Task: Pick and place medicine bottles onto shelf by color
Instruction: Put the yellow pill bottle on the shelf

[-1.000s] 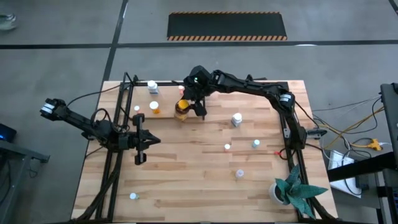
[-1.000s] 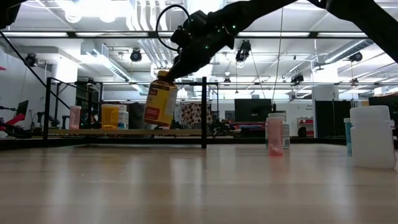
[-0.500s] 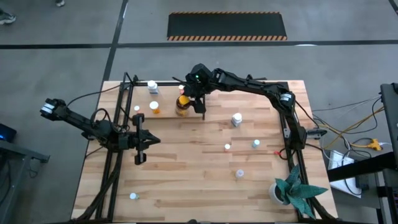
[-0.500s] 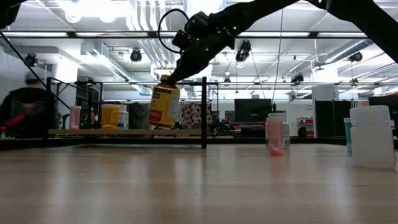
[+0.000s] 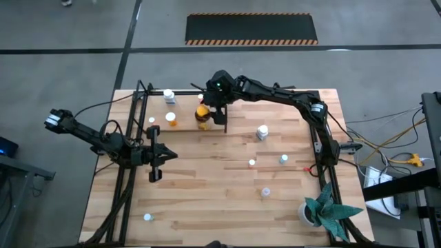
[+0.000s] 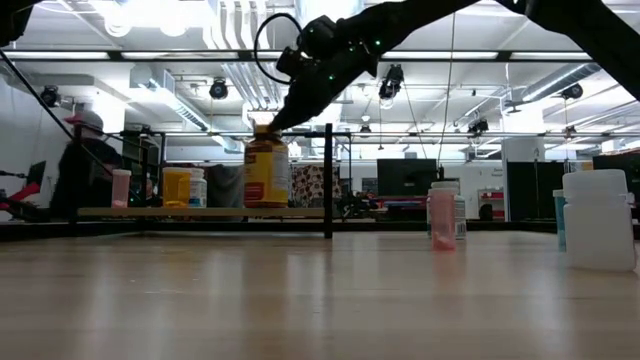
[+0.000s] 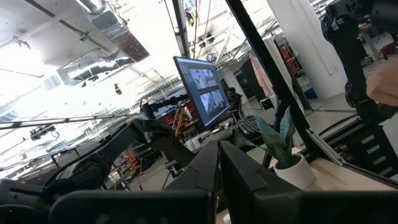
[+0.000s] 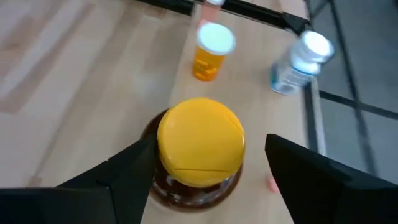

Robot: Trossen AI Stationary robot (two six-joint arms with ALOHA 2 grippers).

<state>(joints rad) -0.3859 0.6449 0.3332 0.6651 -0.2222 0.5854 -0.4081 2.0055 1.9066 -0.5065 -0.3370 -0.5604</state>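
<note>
Tilted a second ago, the amber jar with its yellow lid (image 6: 265,172) now stands upright on the shelf's light wooden board (image 6: 200,212) — directly beneath the right gripper (image 8: 205,165), whose fingers stand apart either side of the lid.

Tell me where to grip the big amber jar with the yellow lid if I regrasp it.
Grip the amber jar by its round yellow lid, coming straight down from above. It stands upright on the shelf, so the lid faces up, and the right gripper already sits with a finger on either side. A side approach looks crowded by the orange bottle.
</note>
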